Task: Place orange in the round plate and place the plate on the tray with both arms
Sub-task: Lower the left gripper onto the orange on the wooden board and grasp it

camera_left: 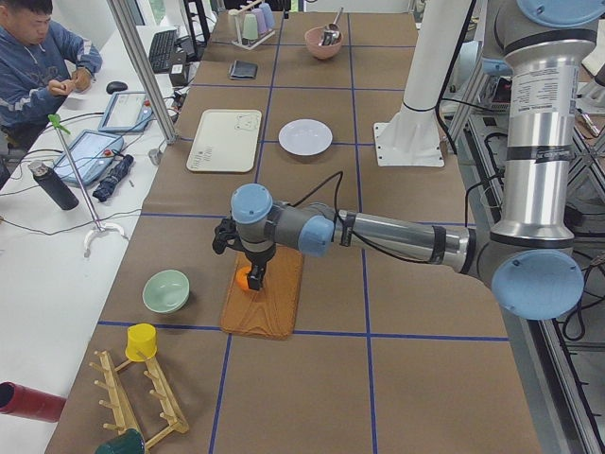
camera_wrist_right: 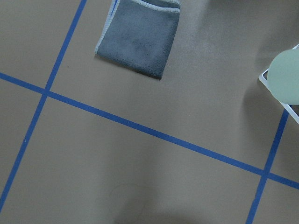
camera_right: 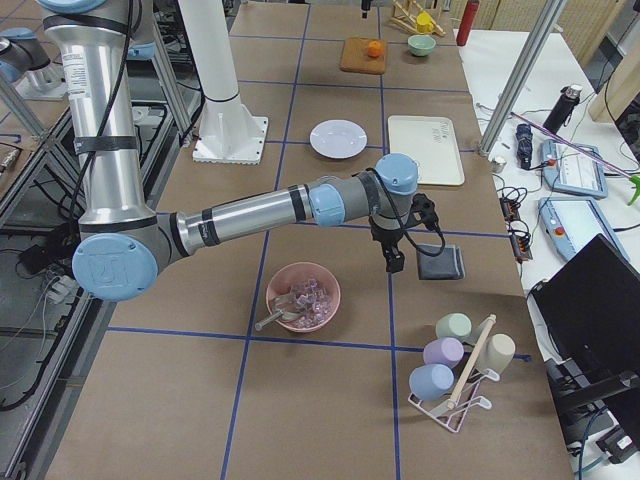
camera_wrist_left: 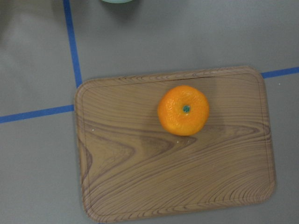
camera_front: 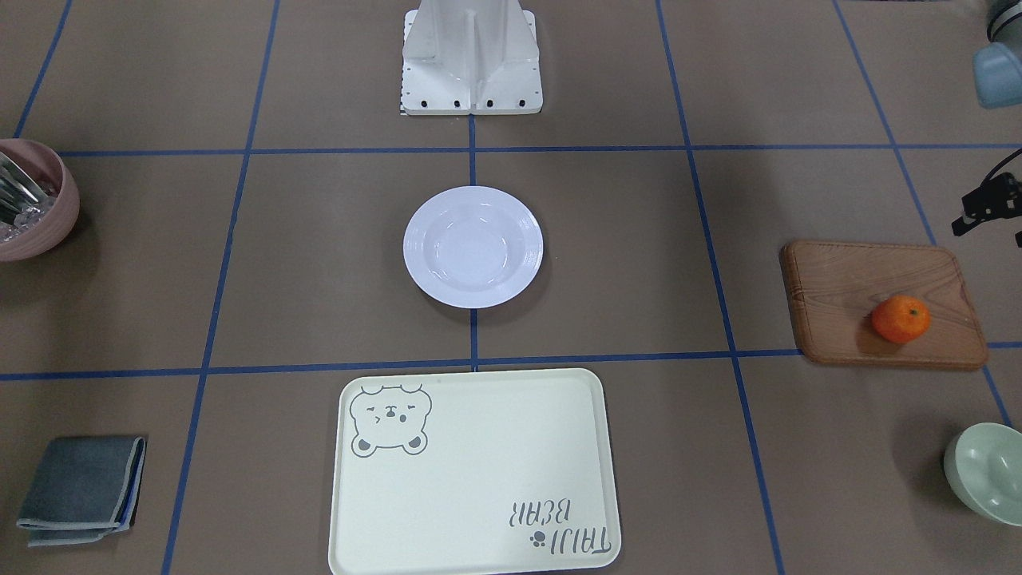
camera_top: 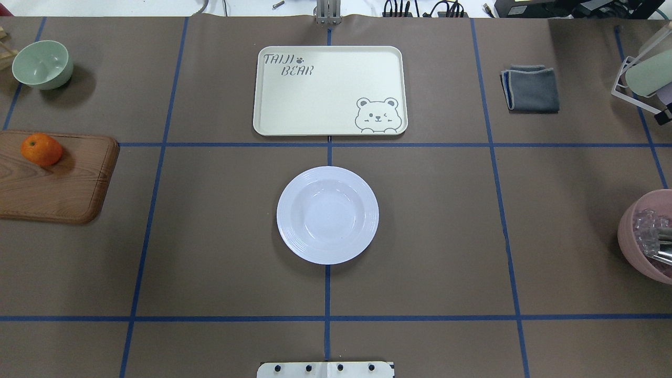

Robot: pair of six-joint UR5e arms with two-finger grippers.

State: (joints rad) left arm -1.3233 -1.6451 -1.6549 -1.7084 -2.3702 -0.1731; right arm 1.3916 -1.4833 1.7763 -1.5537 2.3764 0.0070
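Note:
The orange (camera_front: 901, 319) lies on a brown wooden board (camera_front: 862, 279) at the table's left end; the left wrist view looks straight down on the orange (camera_wrist_left: 183, 110). My left gripper (camera_left: 253, 276) hangs just above it in the exterior left view; it is open. The white round plate (camera_top: 327, 214) sits empty at the table's centre. Beyond it lies the cream tray (camera_top: 325, 94), also empty. My right gripper (camera_right: 394, 262) hovers between a pink bowl and a grey cloth; it is open.
A pale green bowl (camera_top: 42, 64) stands beyond the board. The pink bowl (camera_top: 643, 236) with utensils, the folded grey cloth (camera_top: 530, 88) and a cup rack (camera_top: 643, 79) are at the right end. The robot base (camera_front: 471, 60) stands on the near side of the plate. A person (camera_left: 38, 66) sits at a side desk.

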